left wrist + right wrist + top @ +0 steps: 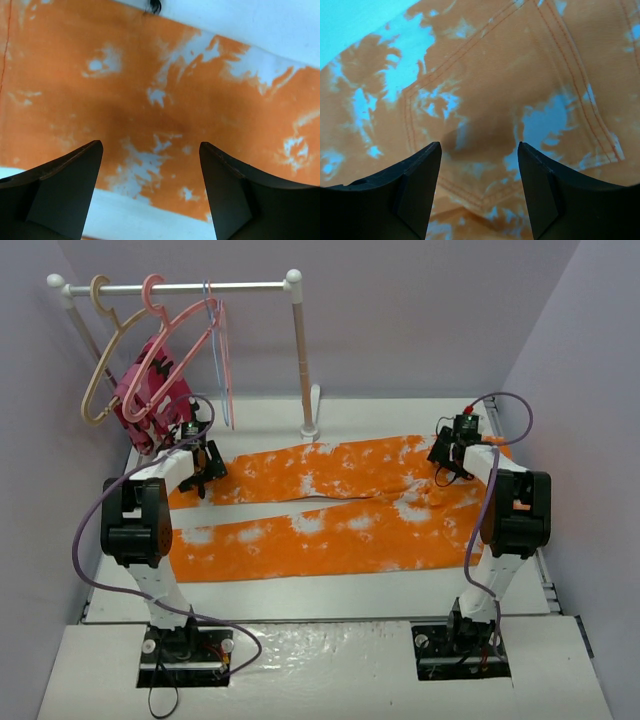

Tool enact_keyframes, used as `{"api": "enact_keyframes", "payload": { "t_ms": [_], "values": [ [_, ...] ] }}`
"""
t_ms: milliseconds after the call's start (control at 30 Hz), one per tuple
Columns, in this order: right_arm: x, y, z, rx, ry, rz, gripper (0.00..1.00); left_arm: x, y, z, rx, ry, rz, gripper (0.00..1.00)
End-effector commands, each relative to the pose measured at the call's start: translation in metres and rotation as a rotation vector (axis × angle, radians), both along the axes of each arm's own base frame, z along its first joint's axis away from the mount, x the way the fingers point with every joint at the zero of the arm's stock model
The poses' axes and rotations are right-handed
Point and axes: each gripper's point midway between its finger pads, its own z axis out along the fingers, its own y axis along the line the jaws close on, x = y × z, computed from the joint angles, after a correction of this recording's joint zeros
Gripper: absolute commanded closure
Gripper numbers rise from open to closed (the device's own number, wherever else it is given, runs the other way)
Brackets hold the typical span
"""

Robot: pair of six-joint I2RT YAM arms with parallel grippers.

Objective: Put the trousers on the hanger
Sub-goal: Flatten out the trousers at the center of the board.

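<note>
Two sets of jaws stand apart: left gripper (150, 144) over the far leg of the trousers (330, 510), right gripper (479, 145) at the waist; pinch deep, lift evenly.

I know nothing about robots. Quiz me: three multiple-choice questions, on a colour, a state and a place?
1. What colour are the trousers?
A. Plain blue
B. Orange with white blotches
C. Black
2. How do the jaws of the left gripper and right gripper stand?
A. Both open, gripping nothing
B. Both shut on the trousers
C. Left open, right shut
3. Where is the salmon-pink hanger?
A. Lying on the trousers
B. In the left gripper's jaws
C. Hooked on the rail
Answers: 1 B, seen from overhead; 2 A, each wrist view shows a gap with only cloth below; 3 C, its hook sits over the rail.
</note>
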Motion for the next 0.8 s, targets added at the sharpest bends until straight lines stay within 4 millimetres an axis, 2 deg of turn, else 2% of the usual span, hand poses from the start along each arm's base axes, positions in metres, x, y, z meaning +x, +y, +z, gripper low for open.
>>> {"api": "enact_keyframes", "payload": {
  "t_ms": [0,100,233,500,567,633,767],
  "values": [
    [0.025,-0.016,0.004,-0.036,-0.05,0.018,0.4,0.008,0.012,0.001,0.021,0.037,0.018,0.25],
    [0.026,-0.02,-0.011,-0.037,-0.021,0.015,0.4,0.004,0.03,-0.01,0.01,0.081,0.067,0.25],
    [0.03,-0.021,-0.023,-0.036,-0.001,0.016,0.39,0.001,0.043,-0.022,-0.003,0.124,0.098,0.25],
    [0.056,-0.027,-0.012,-0.05,-0.028,0.008,0.39,0.015,0.056,-0.029,-0.007,0.119,0.111,0.25],
    [0.061,-0.026,-0.002,-0.048,-0.045,0.012,0.38,0.02,0.058,-0.024,0.0,0.105,0.109,0.25],
    [0.065,-0.025,0.022,-0.055,-0.086,0.016,0.38,0.025,0.059,-0.011,0.005,0.071,0.103,0.25],
    [0.059,-0.027,0.071,-0.067,-0.154,-0.016,0.36,0.025,0.05,0.035,-0.016,-0.026,0.087,0.24]
  ]
}}
